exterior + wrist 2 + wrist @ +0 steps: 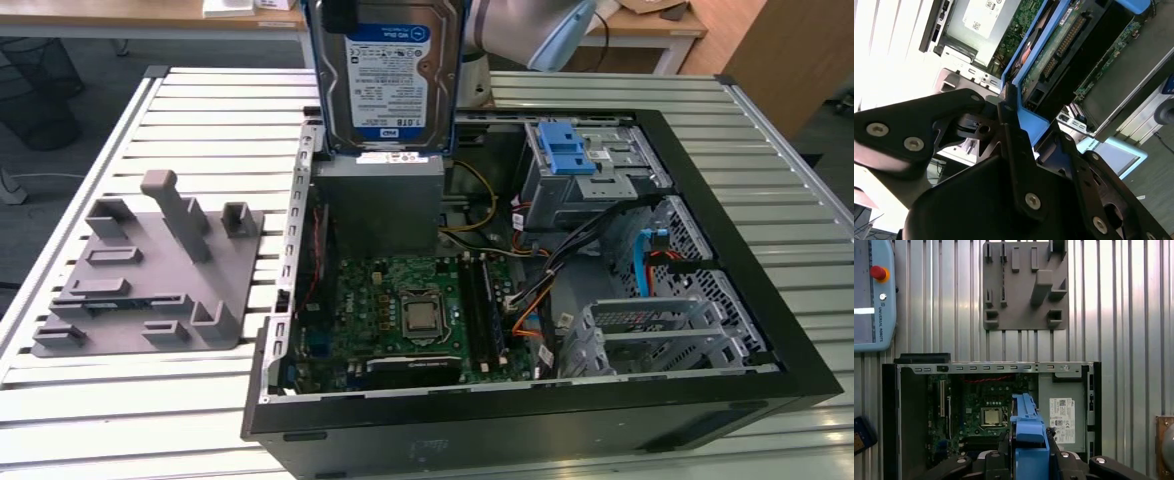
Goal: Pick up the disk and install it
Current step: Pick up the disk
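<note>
My claw (1028,442) is clamped on the blue carrier edges of the disk (384,80), holding it upright, well above the open computer case (534,420), so it probably clears the case walls and cabling.

Our arm (531,30) shows at the top of the exterior view, a pale grey link slanting toward the top edge. Gripper (1026,120) points straight down, approx. vertical. Its black fingers (1010,112) are clamped on the disk (1054,55), one per side of the blue frame, holding its upper end. In the first wrist view our gripper (1029,450) grips the disk (1026,430) edge-on, w/ finger links spread to both sides.
</note>
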Available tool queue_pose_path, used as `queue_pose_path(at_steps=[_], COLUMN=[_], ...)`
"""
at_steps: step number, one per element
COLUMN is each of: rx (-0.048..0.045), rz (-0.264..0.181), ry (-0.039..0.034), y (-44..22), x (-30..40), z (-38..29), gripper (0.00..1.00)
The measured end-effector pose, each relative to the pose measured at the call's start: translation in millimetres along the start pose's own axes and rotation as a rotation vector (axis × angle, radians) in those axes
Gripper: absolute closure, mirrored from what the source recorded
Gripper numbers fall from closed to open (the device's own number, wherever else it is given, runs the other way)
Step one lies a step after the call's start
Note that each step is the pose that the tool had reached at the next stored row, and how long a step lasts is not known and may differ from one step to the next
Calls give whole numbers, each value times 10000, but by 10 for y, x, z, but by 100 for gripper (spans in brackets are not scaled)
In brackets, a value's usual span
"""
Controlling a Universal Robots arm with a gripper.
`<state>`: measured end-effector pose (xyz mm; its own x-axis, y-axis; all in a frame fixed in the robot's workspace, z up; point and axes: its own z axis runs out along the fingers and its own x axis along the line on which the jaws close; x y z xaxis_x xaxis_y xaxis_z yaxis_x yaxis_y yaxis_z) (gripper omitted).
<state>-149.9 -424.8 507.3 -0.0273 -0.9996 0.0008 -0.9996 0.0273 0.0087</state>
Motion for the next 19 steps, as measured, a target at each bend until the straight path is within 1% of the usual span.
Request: queue_pose_path(at_steps=[3, 4, 6, 10, 12, 13, 14, 19], rx=[1, 0, 0, 1, 1, 0, 0, 0], rz=[1, 1, 0, 0, 1, 0, 0, 1], ry=[-1, -3, 0, -1, 0, -1, -1, -1], y=[-7, -21, -87, -264, -337, -355, -359, -359], x=[70, 84, 91, 90, 88, 88, 88, 88], z=[8, 12, 18, 34, 40, 42, 42, 42], gripper=[64, 64, 64, 64, 64, 64, 64, 64])
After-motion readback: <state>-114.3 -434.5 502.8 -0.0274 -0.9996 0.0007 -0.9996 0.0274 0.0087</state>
